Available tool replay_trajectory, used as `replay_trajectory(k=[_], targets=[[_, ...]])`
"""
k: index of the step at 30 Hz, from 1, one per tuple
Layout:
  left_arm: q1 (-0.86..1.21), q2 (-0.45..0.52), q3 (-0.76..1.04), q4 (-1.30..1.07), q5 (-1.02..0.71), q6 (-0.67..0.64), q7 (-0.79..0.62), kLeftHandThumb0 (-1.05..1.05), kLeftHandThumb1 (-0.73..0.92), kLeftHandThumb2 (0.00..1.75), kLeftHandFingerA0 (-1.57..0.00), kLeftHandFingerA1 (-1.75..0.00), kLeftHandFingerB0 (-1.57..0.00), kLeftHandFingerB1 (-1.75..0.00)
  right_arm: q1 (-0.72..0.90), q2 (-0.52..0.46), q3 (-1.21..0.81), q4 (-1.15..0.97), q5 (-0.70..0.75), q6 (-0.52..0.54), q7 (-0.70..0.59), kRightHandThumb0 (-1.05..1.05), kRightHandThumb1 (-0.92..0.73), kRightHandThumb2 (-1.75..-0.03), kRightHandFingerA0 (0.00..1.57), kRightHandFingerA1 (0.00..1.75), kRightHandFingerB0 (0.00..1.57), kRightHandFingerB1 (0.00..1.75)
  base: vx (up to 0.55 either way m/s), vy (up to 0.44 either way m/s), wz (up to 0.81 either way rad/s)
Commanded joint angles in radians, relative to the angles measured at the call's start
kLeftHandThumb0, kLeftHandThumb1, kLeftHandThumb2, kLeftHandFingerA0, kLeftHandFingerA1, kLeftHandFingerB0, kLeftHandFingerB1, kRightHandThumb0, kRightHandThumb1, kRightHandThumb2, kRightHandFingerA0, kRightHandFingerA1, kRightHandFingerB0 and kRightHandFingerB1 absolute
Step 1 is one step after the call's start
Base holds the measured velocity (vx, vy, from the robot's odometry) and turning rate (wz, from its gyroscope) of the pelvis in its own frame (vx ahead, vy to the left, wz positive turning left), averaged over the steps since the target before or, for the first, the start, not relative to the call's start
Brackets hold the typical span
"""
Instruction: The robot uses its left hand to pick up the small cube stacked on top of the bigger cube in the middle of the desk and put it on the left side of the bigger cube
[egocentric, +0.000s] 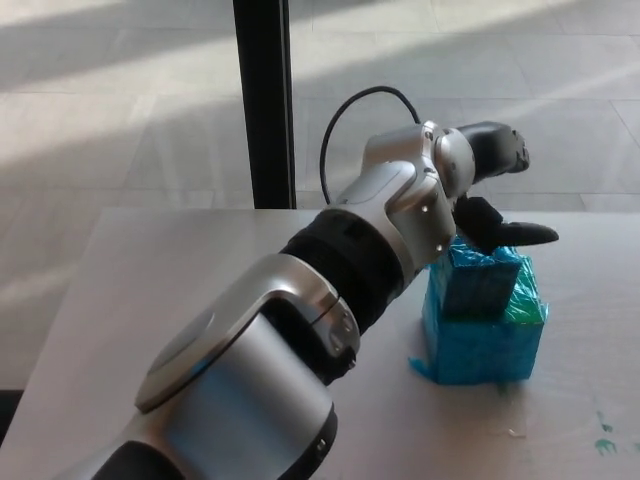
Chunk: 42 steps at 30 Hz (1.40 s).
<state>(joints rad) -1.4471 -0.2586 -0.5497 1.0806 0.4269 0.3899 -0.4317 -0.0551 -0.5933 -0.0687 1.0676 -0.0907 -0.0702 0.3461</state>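
While left hand (490, 195) hovers above, fingers (522, 234) spread empty: one small cube (480, 280) atop one bigger cube (485, 340).

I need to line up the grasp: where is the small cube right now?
In the head view the small cube sits on top of the bigger cube, right of the desk's centre, directly beneath the left hand.

The small cube (482, 282), wrapped in crinkled blue foil, sat upright atop the bigger cube (482, 340), toward its left side.
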Motion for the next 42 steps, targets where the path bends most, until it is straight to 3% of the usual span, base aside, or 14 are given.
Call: replay_trajectory(k=[1, 4, 8, 9, 11, 12, 18, 21, 22, 23, 28, 30, 34, 42], targets=[[-0.005, -0.025, 0.004, 0.016, 0.004, 0.047, -0.059, -1.05, 0.53, 1.01, -0.13, -0.48, -0.12, -0.03, 0.006, -0.027, -0.006, -0.023, 0.002, 0.005, -0.003, -0.43, -0.68, -0.61, 0.59, 0.51, 0.40, 0.34, 0.00, 0.000, 0.00], [0.005, -0.035, 0.010, 0.011, -0.002, 0.059, -0.070, -1.05, 0.68, 0.66, -0.06, -0.62, 0.00, -0.25, 0.019, -0.035, 0.002, -0.058, -0.006, 0.010, 0.004, -0.45, -0.68, -0.61, 0.59, 0.53, 0.39, 0.33, 0.00, 0.000, 0.00], [0.002, -0.033, -0.015, 0.026, 0.017, 0.051, -0.113, -1.05, 0.51, 1.04, -0.10, -0.62, -0.09, 0.00, 0.055, -0.036, -0.013, -0.107, 0.011, -0.004, 0.020, -0.49, -0.54, -0.87, 0.50, 0.60, 0.31, 0.48, 0.00, 0.000, 0.00], [-0.001, -0.030, -0.033, 0.029, 0.032, 0.041, -0.115, -1.05, 0.71, 0.68, -0.21, -0.69, 0.00, -0.22, 0.054, -0.037, -0.018, -0.114, 0.015, -0.002, 0.025, -0.44, -0.67, -0.60, 0.55, 0.49, 0.37, 0.34, 0.00, 0.000, 0.00], [0.004, -0.028, -0.055, 0.034, 0.044, 0.043, -0.124, -1.05, 0.50, 1.03, -0.36, -0.73, -0.13, 0.00, 0.060, -0.034, -0.017, -0.147, 0.013, 0.017, 0.026, -0.49, -0.54, -0.87, 0.50, 0.61, 0.31, 0.48, 0.00, 0.000, 0.00], [0.006, -0.026, -0.071, 0.035, 0.053, 0.034, -0.134, -1.05, 0.71, 0.67, -0.35, -0.74, 0.00, -0.22, 0.064, -0.032, -0.021, -0.151, 0.017, 0.015, 0.025, -0.44, -0.68, -0.61, 0.56, 0.52, 0.38, 0.34, 0.00, 0.000, 0.00], [0.051, -0.003, -0.127, 0.045, 0.084, 0.004, -0.159, -1.05, 0.64, 0.64, -0.25, -0.69, 0.00, -0.35, 0.076, -0.034, -0.025, -0.203, 0.007, 0.052, 0.010, -0.44, -0.69, -0.61, 0.58, 0.53, 0.38, 0.34, 0.00, 0.000, 0.00], [0.069, 0.008, -0.173, 0.053, 0.116, 0.004, -0.172, -1.05, 0.50, 0.98, -0.34, -0.68, -0.11, -0.01, 0.052, -0.027, -0.025, -0.160, 0.009, 0.036, 0.016, -0.47, -0.54, -0.87, 0.51, 0.62, 0.31, 0.48, 0.00, 0.000, 0.00], [0.077, 0.010, -0.183, 0.050, 0.120, 0.002, -0.174, -1.05, 0.60, 0.60, -0.27, -0.61, -0.03, -0.33, 0.052, -0.027, -0.024, -0.161, 0.008, 0.033, 0.015, -0.43, -0.69, -0.61, 0.57, 0.51, 0.38, 0.34, 0.00, 0.000, 0.00], [0.093, 0.013, -0.201, 0.046, 0.129, -0.011, -0.178, -1.02, 0.51, 0.99, -0.22, -0.63, -0.07, -0.09, 0.051, -0.027, -0.025, -0.157, 0.007, 0.026, 0.012, -0.43, -0.68, -0.61, 0.57, 0.50, 0.38, 0.34, 0.00, 0.000, 0.00], [0.126, 0.010, -0.209, 0.037, 0.132, -0.018, -0.154, -0.97, 0.50, 0.95, -0.22, -0.63, -0.06, -0.22, 0.047, -0.032, -0.022, -0.148, 0.002, 0.015, 0.013, -0.42, -0.69, -0.61, 0.58, 0.52, 0.39, 0.34, 0.00, 0.000, 0.00], [0.134, 0.003, -0.211, 0.030, 0.141, -0.018, -0.135, -0.94, 0.55, 0.58, -0.19, -0.58, -0.13, -0.31, 0.034, -0.029, -0.022, -0.132, 0.001, 0.020, 0.009, -0.43, -0.68, -0.61, 0.58, 0.51, 0.39, 0.34, 0.00, 0.000, 0.00], [0.182, -0.021, -0.188, 0.022, 0.143, -0.027, -0.022, -0.73, 0.48, 0.56, -0.66, -0.70, -0.33, -0.33, -0.012, -0.022, -0.008, -0.039, -0.015, -0.009, -0.011, -0.40, -0.67, -0.60, 0.58, 0.50, 0.39, 0.33, 0.00, 0.000, 0.00], [0.294, -0.055, -0.081, -0.011, 0.122, -0.080, 0.214, -0.35, 0.67, 0.60, -0.75, -1.08, -0.53, -0.46, -0.024, -0.026, -0.006, -0.022, -0.014, -0.035, -0.014, -0.41, -0.71, -0.61, 0.58, 0.49, 0.40, 0.34, 0.00, 0.000, 0.00]])
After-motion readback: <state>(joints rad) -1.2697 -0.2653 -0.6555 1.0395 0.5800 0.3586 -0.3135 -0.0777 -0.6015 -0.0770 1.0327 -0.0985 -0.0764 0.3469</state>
